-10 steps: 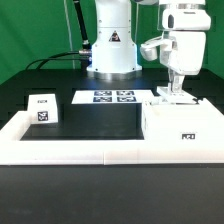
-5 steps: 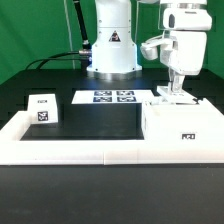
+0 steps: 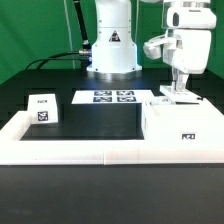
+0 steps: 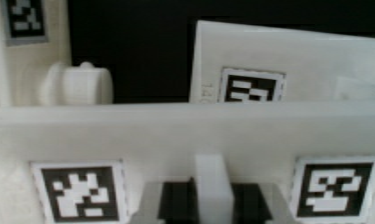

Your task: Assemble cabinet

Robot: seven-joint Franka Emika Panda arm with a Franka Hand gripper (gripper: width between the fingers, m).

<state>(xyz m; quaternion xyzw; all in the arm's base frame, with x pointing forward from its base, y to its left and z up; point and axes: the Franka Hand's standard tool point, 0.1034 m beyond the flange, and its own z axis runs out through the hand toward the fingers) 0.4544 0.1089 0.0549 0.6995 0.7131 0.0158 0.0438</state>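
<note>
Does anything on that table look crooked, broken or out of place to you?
Nothing stands out. The cabinet sits square at the exterior view's right with the gripper above it, a small tagged piece stands upright at that view's left, and the marker board lies flat. No damage shows.

In the exterior view the arm, at one o'clock, is cut off by the picture's edge. Its fingers show above the cabinet at three o'clock, reaching down to a flat white piece. The tag on the small panel at nine o'clock is too small to read. In the wrist view the cabinet's walls run past the edges, and the tags are blurred.
</note>
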